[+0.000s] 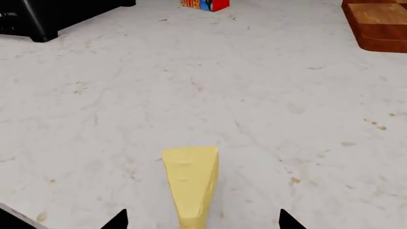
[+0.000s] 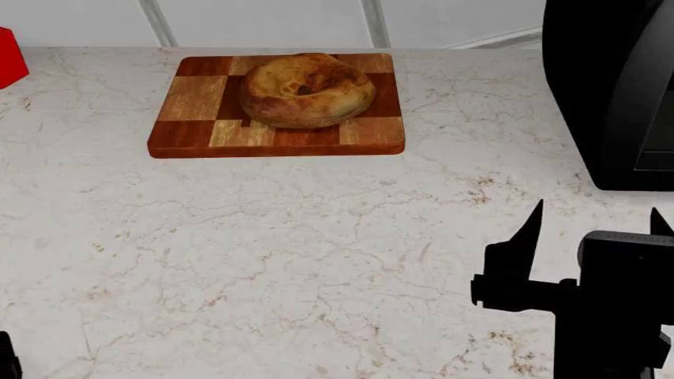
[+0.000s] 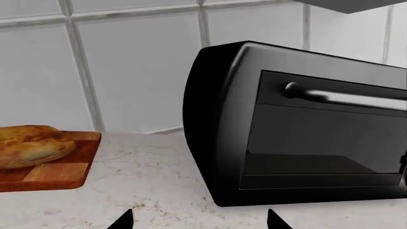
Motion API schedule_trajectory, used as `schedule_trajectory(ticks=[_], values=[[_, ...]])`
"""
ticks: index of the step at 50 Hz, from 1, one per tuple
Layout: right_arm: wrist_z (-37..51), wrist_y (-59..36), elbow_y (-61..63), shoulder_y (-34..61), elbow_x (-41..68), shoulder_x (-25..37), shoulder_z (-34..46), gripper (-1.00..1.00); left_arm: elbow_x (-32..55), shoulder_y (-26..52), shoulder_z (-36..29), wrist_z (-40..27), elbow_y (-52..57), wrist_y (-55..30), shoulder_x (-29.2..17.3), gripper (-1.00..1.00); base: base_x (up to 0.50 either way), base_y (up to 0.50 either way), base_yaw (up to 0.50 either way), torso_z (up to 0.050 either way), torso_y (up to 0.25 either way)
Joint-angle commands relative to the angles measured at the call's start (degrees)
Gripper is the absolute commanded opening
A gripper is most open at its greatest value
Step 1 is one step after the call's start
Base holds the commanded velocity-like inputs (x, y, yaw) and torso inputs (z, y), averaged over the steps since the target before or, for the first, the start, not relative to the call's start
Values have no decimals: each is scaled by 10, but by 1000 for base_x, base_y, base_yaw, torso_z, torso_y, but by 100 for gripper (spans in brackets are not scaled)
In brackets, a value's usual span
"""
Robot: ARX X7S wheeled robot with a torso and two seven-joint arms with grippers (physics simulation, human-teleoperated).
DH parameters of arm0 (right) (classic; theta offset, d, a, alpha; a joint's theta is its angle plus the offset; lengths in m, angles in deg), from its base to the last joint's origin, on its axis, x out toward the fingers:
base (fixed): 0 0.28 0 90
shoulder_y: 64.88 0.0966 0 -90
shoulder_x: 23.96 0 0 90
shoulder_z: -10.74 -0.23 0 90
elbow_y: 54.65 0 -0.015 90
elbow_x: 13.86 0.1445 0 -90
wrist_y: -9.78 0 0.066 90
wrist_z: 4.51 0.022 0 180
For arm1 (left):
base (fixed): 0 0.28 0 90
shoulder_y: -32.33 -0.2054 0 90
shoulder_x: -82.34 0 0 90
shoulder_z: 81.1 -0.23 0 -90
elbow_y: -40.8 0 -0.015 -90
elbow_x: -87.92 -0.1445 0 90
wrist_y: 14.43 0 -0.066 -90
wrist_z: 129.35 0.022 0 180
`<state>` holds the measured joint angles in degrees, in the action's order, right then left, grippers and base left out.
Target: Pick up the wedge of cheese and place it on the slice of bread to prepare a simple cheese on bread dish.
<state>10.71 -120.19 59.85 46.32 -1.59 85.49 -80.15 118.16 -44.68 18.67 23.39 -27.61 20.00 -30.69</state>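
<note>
The wedge of cheese (image 1: 190,183) is pale yellow and lies on the marble counter. Its narrow end reaches in between the fingertips of my left gripper (image 1: 202,222). That gripper is open, with a gap on each side of the cheese. The head view does not show the cheese. The slice of bread (image 2: 305,88), round and golden-brown, sits on the checkered cutting board (image 2: 189,136) at the back; the bread (image 3: 32,145) also shows in the right wrist view. My right gripper (image 2: 598,217) hovers open at the front right, with nothing between its fingers (image 3: 124,220).
A black toaster oven (image 2: 611,95) stands at the right, close behind my right gripper; the toaster oven (image 3: 299,129) fills much of the right wrist view. A red block (image 2: 9,55) sits at the far left. A corner of the cutting board (image 1: 378,24) and a dark appliance (image 1: 45,16) lie beyond the cheese.
</note>
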Motion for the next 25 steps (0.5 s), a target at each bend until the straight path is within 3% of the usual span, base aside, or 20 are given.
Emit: schedule_trajectory(ticks=[1,25], values=[[2,-5,6,0,2,2,0,100,-7,9,-7,9,-30,19,-2,100,0,0,0,0,0],[8,-15,12,2,1,6,11,100,-30,3,-17,35,-121,88,1,100,2,0,0,0,0]])
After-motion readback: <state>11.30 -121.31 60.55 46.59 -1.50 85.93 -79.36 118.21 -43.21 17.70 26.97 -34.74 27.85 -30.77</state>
